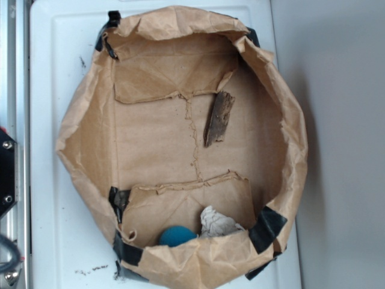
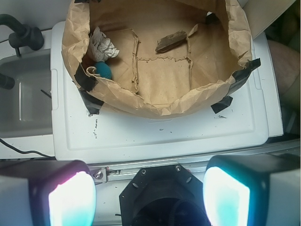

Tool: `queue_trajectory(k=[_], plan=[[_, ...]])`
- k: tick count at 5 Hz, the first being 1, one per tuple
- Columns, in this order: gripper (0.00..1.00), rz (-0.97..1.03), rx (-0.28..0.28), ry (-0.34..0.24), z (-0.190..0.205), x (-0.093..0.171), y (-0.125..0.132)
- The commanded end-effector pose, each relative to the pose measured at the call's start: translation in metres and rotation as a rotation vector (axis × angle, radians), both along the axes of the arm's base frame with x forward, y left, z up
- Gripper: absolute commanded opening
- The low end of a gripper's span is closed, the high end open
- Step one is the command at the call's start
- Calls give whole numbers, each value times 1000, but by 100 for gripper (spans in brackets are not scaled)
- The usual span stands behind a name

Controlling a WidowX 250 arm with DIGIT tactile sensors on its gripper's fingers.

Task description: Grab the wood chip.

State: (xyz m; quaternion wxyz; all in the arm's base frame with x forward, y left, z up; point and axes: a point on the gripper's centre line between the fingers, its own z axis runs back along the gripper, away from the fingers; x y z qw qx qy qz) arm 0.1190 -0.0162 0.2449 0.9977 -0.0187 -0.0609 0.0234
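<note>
The wood chip [image 1: 218,118] is a dark brown rough sliver lying flat on the floor of a brown paper-lined bin [image 1: 78,132], right of the middle. In the wrist view the wood chip [image 2: 170,41] lies near the far side of the bin [image 2: 155,106]. My gripper [image 2: 149,197] is open, its two pale glowing pads wide apart at the bottom of the wrist view, with nothing between them. It hangs well back from the bin, over the robot's black base. The gripper does not show in the exterior view.
A crumpled whitish paper wad [image 1: 218,223] and a teal ball [image 1: 177,235] lie together at one end of the bin, seen in the wrist view as wad [image 2: 103,45] and ball [image 2: 104,70]. The bin stands on a white lid [image 2: 155,134]. A grey tub [image 2: 28,94] lies left.
</note>
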Motion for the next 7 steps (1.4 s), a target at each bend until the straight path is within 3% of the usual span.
queue_trajectory(k=[1,3,4,7], plan=[[100,0,0,0,0,0,0],[100,178,-34,-18,-8,93,38],[100,276,-24,-51,-16,123,57],[100,276,-24,-51,-16,123,57]])
